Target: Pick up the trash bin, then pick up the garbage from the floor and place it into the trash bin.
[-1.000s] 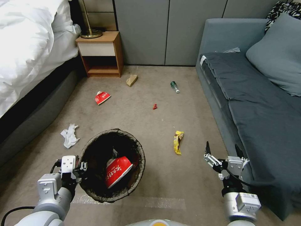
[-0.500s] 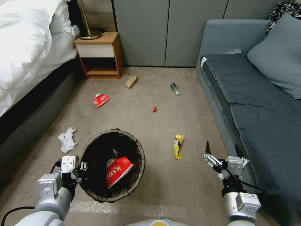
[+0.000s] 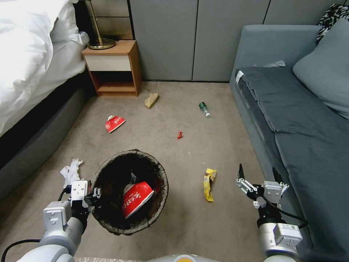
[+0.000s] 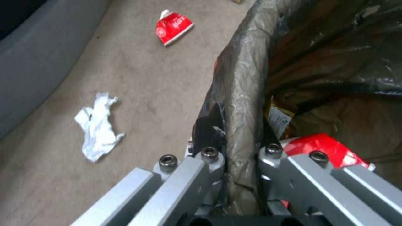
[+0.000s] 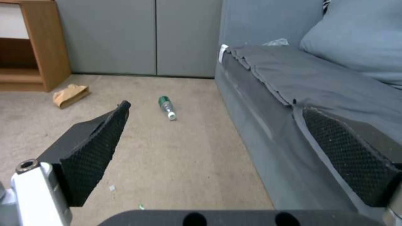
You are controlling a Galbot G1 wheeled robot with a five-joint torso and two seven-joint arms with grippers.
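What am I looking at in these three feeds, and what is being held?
The wide picture comes from the robot's head, looking down at a bedroom carpet; the other two come from cameras on its wrists. The left gripper is shut on the rim of the trash bin, which already holds a red carton. The right gripper is open and empty beside the sofa. On the floor lie a yellow wrapper, a white tissue, another red carton, a green bottle and a brown paper scrap.
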